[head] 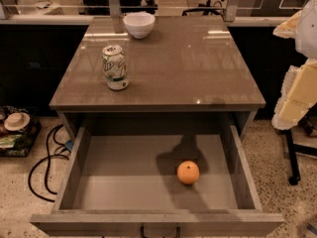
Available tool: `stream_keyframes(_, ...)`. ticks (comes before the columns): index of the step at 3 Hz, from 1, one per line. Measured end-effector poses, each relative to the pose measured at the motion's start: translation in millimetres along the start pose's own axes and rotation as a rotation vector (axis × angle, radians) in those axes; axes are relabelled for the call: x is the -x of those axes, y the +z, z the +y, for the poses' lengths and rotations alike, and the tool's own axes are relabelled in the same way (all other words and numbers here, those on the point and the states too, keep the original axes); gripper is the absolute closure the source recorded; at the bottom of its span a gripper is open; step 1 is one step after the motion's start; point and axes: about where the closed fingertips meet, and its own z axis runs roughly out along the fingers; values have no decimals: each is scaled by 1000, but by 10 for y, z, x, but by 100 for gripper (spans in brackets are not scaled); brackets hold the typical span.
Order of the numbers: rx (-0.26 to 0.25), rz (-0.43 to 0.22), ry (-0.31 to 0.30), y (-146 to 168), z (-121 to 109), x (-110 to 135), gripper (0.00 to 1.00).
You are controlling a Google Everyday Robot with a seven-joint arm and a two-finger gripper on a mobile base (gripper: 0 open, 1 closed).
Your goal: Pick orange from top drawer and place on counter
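Speckled pale floor [20,207] is noted around a grey cabinet, with chair bases [208,4] seen dimly beyond the far edge. At far left, clutter with a tan hat [16,120] is recorded on the floor, and black cables [47,167] are looped beside the cabinet's left side.

The counter [188,68] is seen as a glossy brown-grey top, with ceiling light reflected along its far edge. A green-and-white soda can [115,67] is stood upright near the left edge. A white bowl [139,25] is set at the far edge, left of centre.

Below the near edge, the top drawer [124,182] is pulled fully out, and its dark handle [159,231] is cut by the bottom of the view. The orange [188,172] is found on the drawer floor, right of centre, apart from every wall, with a shadow cast behind it.

The gripper [295,95] is seen past the counter's right edge, near the near right corner, well apart from the orange. It is spread open. Nothing is seen held. A black stand leg [292,157] is noted beneath it.
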Motion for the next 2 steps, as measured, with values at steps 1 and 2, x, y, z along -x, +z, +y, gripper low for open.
stream_keyframes(1, 0, 0, 0, -1, 0, 0, 0)
stream_keyframes(2, 9, 2, -27, 143, 102, 28, 0)
